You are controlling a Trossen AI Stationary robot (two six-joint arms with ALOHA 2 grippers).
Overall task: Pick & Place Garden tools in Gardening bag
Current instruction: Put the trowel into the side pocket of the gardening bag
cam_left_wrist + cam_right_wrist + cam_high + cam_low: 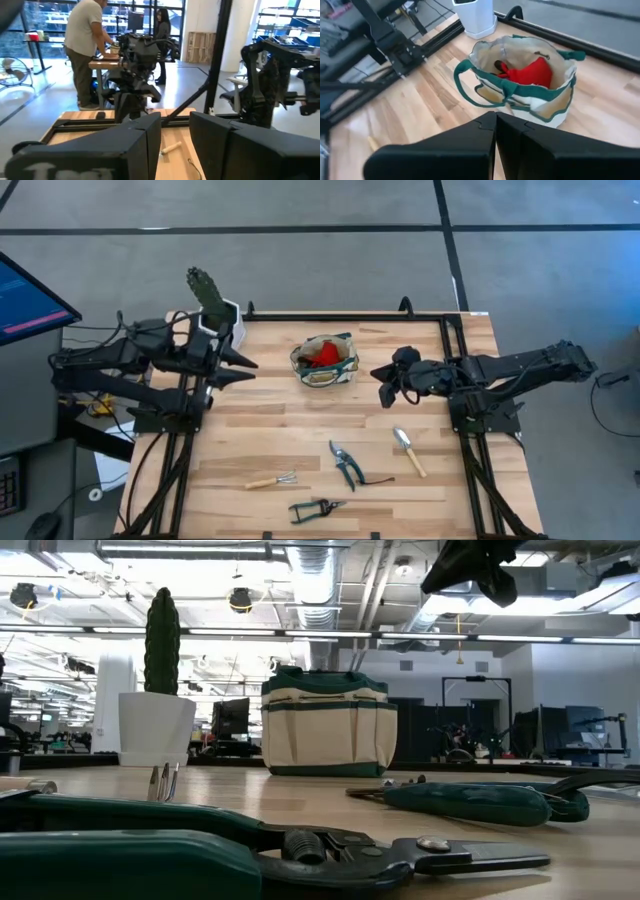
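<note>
On table (300, 430): one gardening bag (324, 361) at back centre, one red item (323, 354) inside. One potted cactus (212, 305) at back left. Four garden tools near front: two pruning shears (346, 465) (314, 508), one trowel (408, 450), one small rake (272, 480). Left end effector (244, 371) part open, empty, left of bag. Right end effector (384, 383) closed tight, empty, right of bag.

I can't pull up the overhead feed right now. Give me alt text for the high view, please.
Seen from above, the gardening bag sits open at the back middle of the wooden table with a red item inside; two pruning shears, a small rake and a trowel lie near the front. The left claw and the shut right claw flank the bag, both empty.
</note>
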